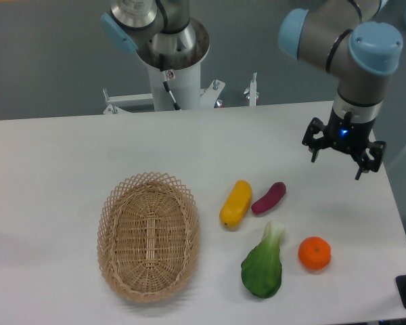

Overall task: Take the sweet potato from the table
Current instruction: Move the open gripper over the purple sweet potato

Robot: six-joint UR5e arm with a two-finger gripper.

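Note:
The sweet potato (268,198) is a small reddish-purple tuber lying on the white table (68,162), just right of a larger yellow vegetable. My gripper (337,162) hangs above the table's right side, up and to the right of the sweet potato and well apart from it. Its fingers (314,153) are spread open and hold nothing.
A yellow-orange oblong vegetable (235,203) lies next to the sweet potato. A green bok choy (264,263) and a round orange fruit (314,252) lie nearer the front. A wicker basket (149,234) sits to the left. The arm's base (172,61) stands at the back edge.

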